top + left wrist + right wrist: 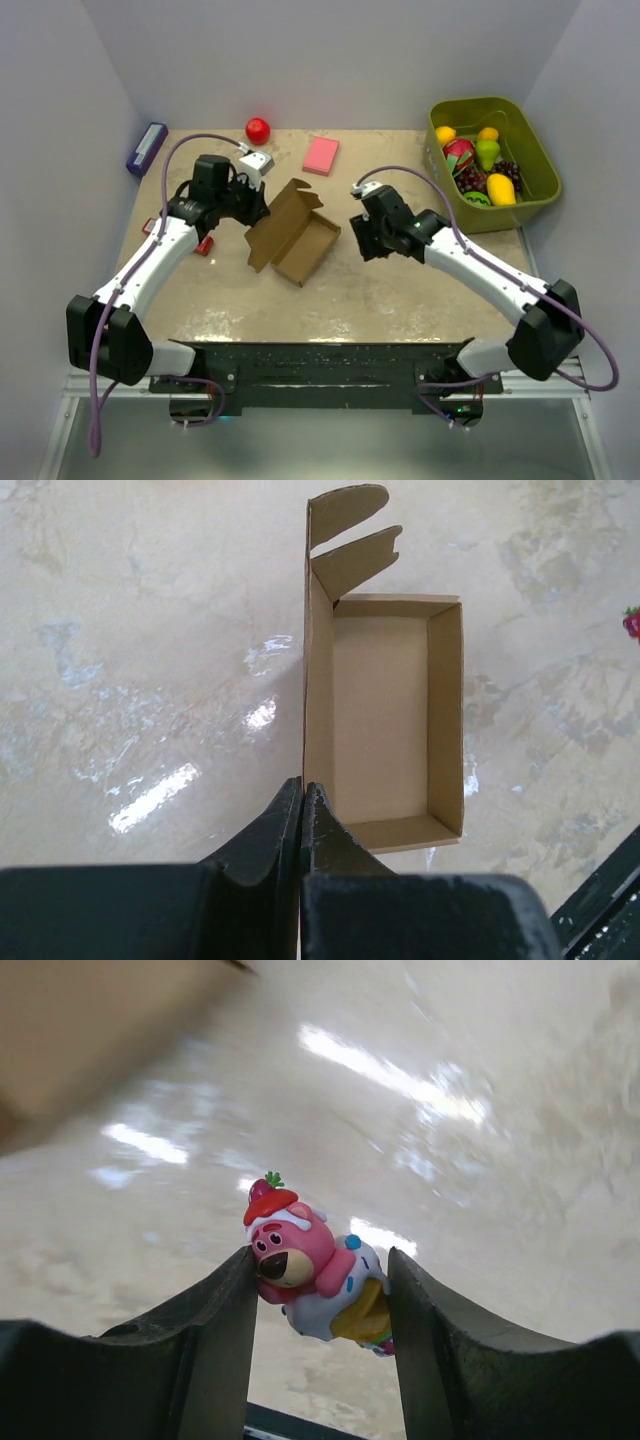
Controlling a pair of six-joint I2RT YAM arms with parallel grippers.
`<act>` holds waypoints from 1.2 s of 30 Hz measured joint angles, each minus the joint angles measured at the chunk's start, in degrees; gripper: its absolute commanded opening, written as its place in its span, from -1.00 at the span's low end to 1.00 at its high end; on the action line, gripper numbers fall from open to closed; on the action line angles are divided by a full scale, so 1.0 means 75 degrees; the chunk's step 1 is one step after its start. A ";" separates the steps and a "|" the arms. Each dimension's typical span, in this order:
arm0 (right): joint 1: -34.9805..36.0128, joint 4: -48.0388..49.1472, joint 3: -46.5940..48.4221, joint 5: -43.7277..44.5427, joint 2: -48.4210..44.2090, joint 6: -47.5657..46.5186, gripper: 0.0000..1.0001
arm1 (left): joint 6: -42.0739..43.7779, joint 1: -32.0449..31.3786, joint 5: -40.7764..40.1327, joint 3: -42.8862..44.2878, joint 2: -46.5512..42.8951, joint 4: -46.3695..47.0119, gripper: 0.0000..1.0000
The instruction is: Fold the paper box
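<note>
The paper box (295, 235) is plain brown cardboard and lies open in the middle of the table with its lid flap raised. My left gripper (252, 203) is at the box's left side. In the left wrist view its jaws (301, 792) are shut on the edge of the upright lid flap (305, 660), with the empty tray (385, 720) to the right. My right gripper (362, 238) hovers just right of the box. It is shut on a small pink bear figure (310, 1265) held between its fingers (225, 1310). The box shows blurred at that view's top left (90, 1030).
A green bin (535, 150) with toy fruit stands at the back right. A pink flat block (321, 155) and a red ball (258, 130) lie behind the box. A purple object (147, 148) lies at the back left. A small red item (204, 245) sits by the left arm.
</note>
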 measured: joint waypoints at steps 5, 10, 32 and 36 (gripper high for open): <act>0.1947 0.0918 0.0688 0.0082 -0.0321 -0.0516 -0.95 | 0.0009 -0.0009 0.0522 0.0000 0.0000 0.0044 -1.00; 0.2871 0.1795 0.0775 0.0160 0.0405 -0.1276 -0.95 | 0.0055 -0.0052 0.0691 0.0000 0.0003 0.0041 -1.00; 0.2760 0.3926 0.0589 0.1533 0.3252 -0.2037 -0.70 | 0.0064 -0.0198 0.0676 0.0000 0.0117 0.0038 -1.00; 0.2582 0.4205 0.0187 0.1536 0.3267 -0.1953 -0.21 | 0.0064 -0.0216 0.0545 0.0000 0.0119 0.0038 -1.00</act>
